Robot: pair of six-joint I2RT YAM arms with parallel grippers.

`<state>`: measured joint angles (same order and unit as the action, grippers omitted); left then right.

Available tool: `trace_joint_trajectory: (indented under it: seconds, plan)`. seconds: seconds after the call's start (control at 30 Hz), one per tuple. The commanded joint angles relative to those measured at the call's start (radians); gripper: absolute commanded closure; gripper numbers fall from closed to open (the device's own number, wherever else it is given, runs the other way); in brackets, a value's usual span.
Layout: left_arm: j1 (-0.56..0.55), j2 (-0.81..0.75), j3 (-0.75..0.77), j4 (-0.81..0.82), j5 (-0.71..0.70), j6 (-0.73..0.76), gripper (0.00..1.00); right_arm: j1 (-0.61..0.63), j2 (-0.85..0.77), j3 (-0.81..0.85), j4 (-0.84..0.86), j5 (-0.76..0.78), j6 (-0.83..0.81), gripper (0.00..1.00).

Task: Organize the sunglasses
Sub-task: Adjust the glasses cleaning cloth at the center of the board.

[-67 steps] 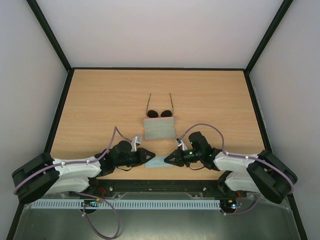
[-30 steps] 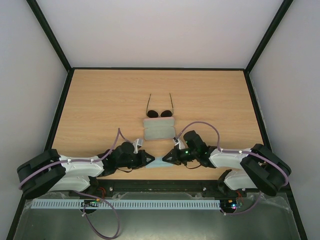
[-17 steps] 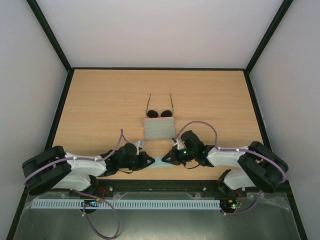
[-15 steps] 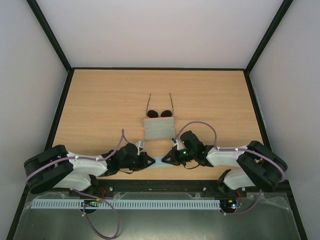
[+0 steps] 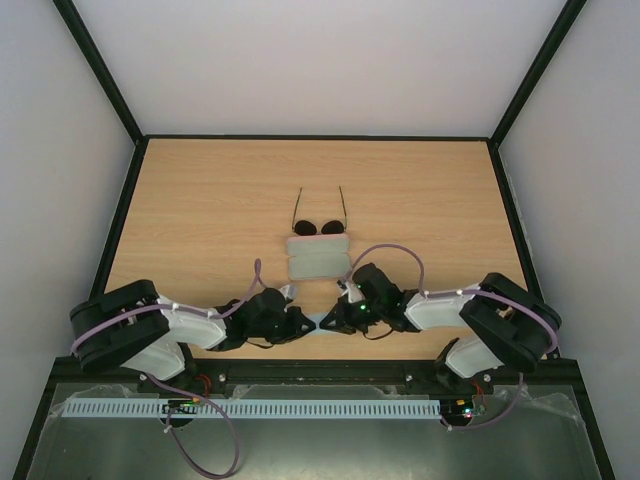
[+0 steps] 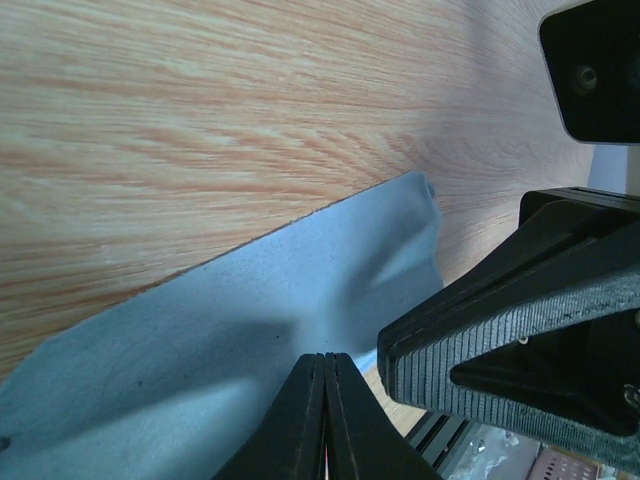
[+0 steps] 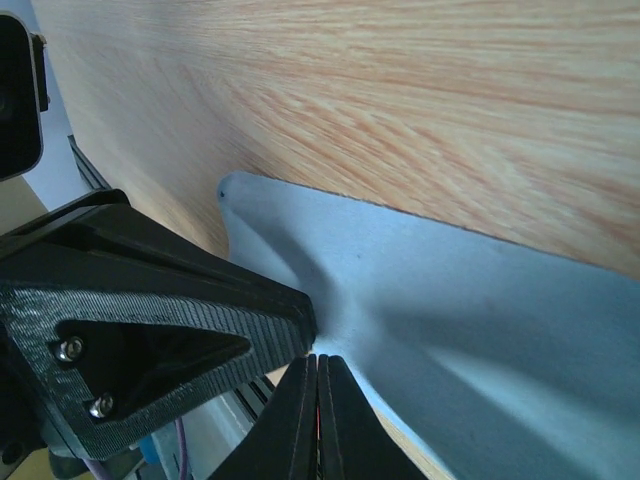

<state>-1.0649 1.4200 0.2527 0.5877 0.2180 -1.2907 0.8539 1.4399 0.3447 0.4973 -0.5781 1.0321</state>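
The sunglasses (image 5: 320, 226), round dark lenses in thin wire, lie open on the table just beyond the grey-green case (image 5: 319, 257); neither gripper touches them. Near the front edge the light blue cloth (image 5: 317, 321) lies flat beneath both grippers. My left gripper (image 5: 305, 322) is shut on the cloth's near edge (image 6: 230, 310), its tips (image 6: 325, 357) pressed together. My right gripper (image 5: 329, 321) is shut on the same edge (image 7: 450, 300), its tips (image 7: 317, 358) almost meeting the left gripper's. Each wrist view shows the other gripper close alongside.
The case lies open and flat, right behind the two grippers. Black rails (image 5: 128, 215) frame the wooden table (image 5: 200, 200), with white walls beyond them. A cable tray (image 5: 250, 408) runs along the front below the arm bases.
Both grippers have moved inward toward each other along the front edge, covering more of the cloth. Sunglasses and case have not moved.
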Motion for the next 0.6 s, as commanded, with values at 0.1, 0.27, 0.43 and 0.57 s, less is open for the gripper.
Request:
trace_joint_trajectory:
  seconds: [0.1,0.27,0.43,0.57]
  plan:
    - [-0.012,0.034,0.026,0.016,-0.015,0.008,0.98,0.026,0.047,0.04,0.016,0.004,-0.009,0.99]
    - [-0.016,0.035,0.026,0.001,-0.021,0.007,0.98,0.035,0.059,0.034,0.025,0.004,-0.007,0.99]
    - [-0.022,0.035,0.026,-0.02,-0.029,0.008,0.98,0.039,0.082,0.031,0.04,0.005,-0.006,0.99]
    - [-0.023,0.031,0.025,-0.033,-0.036,0.01,0.98,0.04,0.103,0.028,0.051,0.004,-0.004,0.99]
